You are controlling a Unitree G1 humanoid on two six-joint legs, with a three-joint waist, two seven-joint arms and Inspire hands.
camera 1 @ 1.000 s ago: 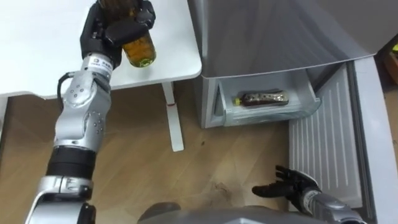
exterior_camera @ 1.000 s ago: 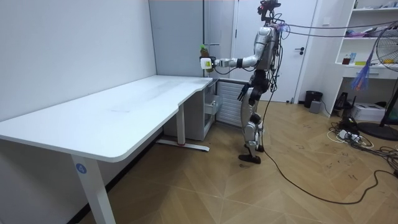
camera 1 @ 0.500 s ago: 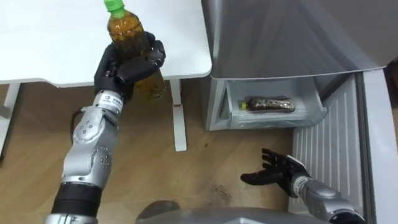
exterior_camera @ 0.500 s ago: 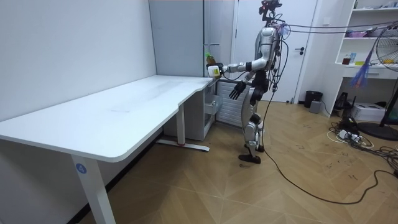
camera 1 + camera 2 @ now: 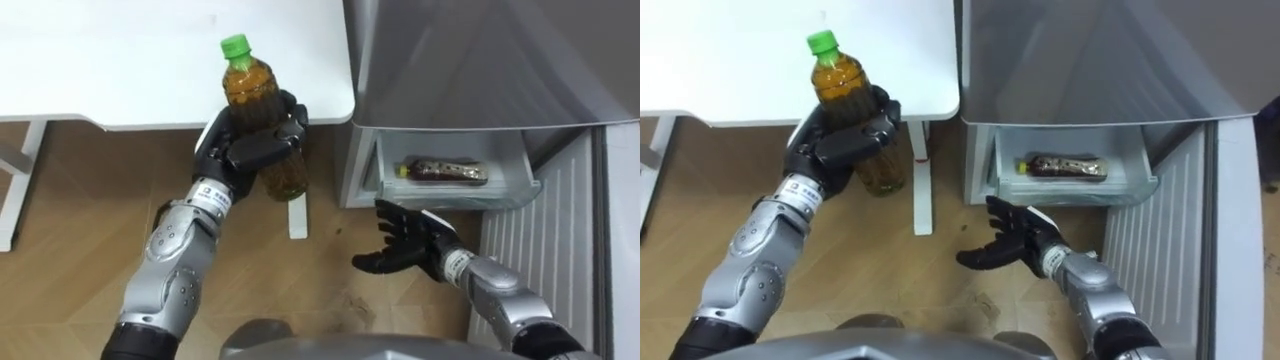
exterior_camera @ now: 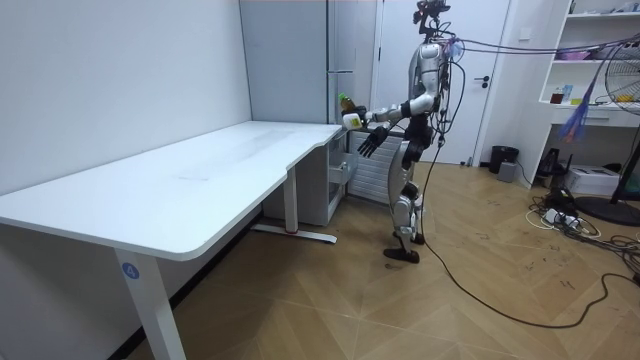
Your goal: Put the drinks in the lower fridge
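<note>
Left hand point(image 5: 245, 152) holds an amber tea bottle point(image 5: 245, 85) with a green cap, upright, fingers point(image 5: 272, 140) curled round its middle and clamped on it. The bottle is in the air at the corner of the white desk point(image 5: 120, 60), just left of the grey fridge point(image 5: 480, 60). Right hand point(image 5: 410, 250) is low over the wood floor point(image 5: 80, 220), in front of the fridge, fingers spread apart and holding nothing. The fridge's bottom drawer point(image 5: 460, 195) is pulled open, with one dark bottle point(image 5: 447, 172) lying on its side in it. The fridge door point(image 5: 540, 260) is swung open at right. In the room view the robot stands upright facing the fridge at the desk's far end, bottle held out at waist level.
</note>
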